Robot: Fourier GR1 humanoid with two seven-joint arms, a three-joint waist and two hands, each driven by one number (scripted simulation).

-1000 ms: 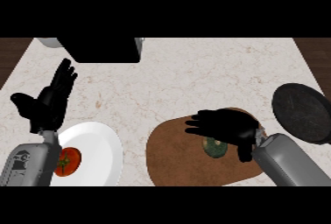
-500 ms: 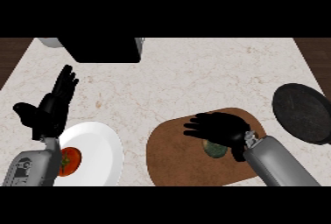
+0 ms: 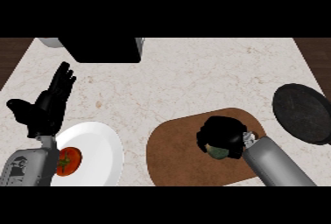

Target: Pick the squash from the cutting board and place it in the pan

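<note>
Bench (image 3: 194,87): cutting board (image 3: 177,155) beside pan (image 3: 304,113)
Right hand (image 3: 223,133): clenched round squash (image 3: 218,152) (seemingly to lift it)
Left hand (image 3: 45,105): released, resting

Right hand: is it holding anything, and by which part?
The right hand curls round the squash from above, over the cutting board; only the squash's near end shows. The left hand, open, holds nothing.
</note>
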